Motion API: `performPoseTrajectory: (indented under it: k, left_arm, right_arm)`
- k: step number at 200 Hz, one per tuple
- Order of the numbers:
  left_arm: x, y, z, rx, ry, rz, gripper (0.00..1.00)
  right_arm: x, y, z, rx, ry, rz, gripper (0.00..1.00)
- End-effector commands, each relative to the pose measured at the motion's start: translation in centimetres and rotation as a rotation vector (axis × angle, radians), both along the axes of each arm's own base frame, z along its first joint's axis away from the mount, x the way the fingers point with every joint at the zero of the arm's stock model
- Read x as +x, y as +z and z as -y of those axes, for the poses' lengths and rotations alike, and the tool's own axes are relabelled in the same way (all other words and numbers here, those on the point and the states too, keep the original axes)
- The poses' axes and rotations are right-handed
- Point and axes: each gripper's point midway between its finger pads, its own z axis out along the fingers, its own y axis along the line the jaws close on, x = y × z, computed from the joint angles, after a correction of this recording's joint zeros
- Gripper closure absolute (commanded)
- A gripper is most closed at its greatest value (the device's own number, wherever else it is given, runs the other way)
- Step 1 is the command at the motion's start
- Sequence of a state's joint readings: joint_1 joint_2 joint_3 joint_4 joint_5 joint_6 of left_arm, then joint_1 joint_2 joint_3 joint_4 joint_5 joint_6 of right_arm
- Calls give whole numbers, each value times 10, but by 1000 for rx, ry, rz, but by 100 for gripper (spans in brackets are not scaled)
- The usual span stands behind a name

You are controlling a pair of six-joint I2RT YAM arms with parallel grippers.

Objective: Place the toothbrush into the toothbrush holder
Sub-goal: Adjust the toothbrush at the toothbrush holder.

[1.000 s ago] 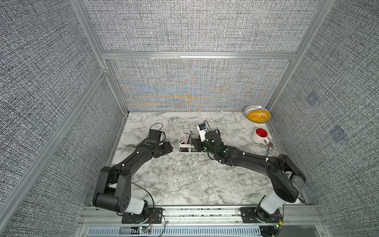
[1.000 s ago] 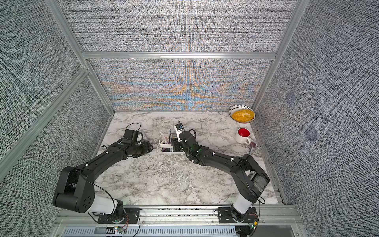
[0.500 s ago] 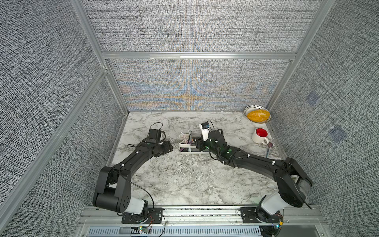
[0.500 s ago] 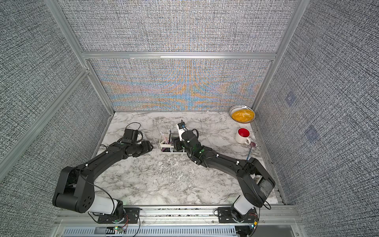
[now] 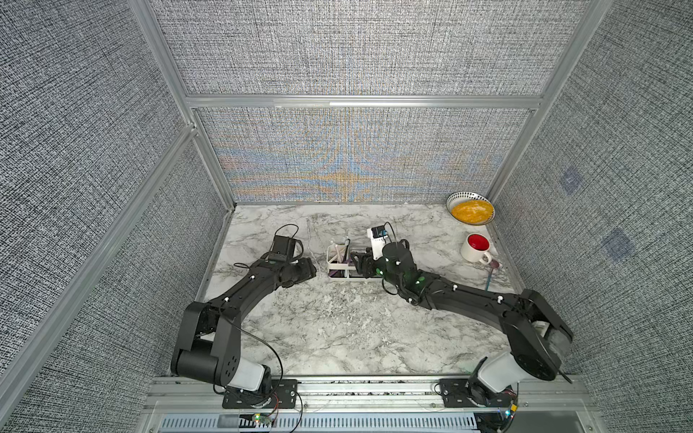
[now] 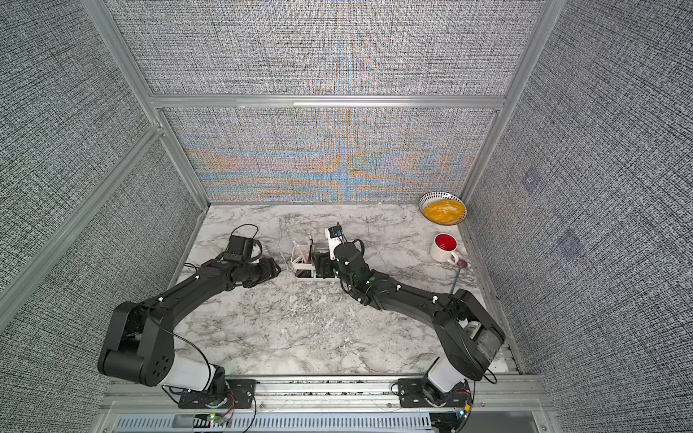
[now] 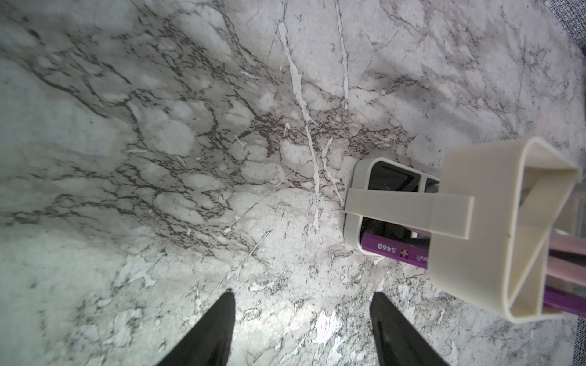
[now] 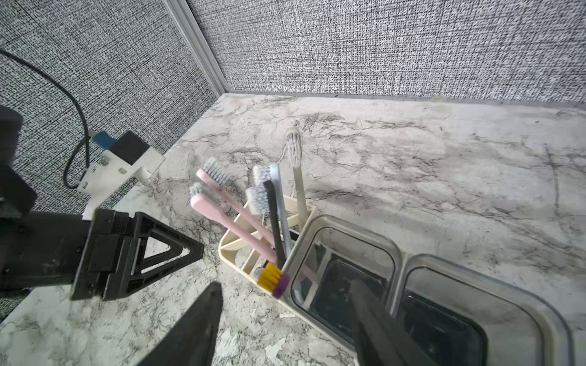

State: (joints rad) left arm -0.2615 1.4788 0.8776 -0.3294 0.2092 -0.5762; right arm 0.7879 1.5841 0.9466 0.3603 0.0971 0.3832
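Right claw (image 8: 284, 282): jaws spread wider than a second ago, empty. Purple toothbrush (image 8: 273, 279) released, leaning in end section of toothbrush holder (image 8: 225, 253), lower centre of wrist frame. Left claw (image 7: 302, 293) parted, idle over table (image 7: 158, 158). Placement judged complete

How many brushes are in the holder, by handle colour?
Pink brushes: 2
Black brush: 1
Pale blue brush: 1
White brush: 1
Purple brush: 1
Total: 6
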Motion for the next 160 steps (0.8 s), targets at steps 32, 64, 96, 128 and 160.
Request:
performPoseTrajectory:
  k: [32, 64, 96, 128, 160]
  left_arm:
    - [3, 4, 1, -5, -1, 21, 30]
    - [3, 2, 2, -8, -4, 19, 30]
    - [2, 2, 1, -4, -4, 19, 30]
    - [1, 1, 0, -1, -3, 18, 30]
    - [2, -1, 0, 0, -4, 17, 30]
  right_arm:
    - [1, -10, -20, 50, 31, -23, 35]
    - [8, -18, -26, 41, 29, -25, 38]
    - [16, -26, -29, 25, 12, -25, 47]
    - [21, -27, -27, 23, -13, -5, 66]
    - [21, -20, -24, 17, -22, 13, 84]
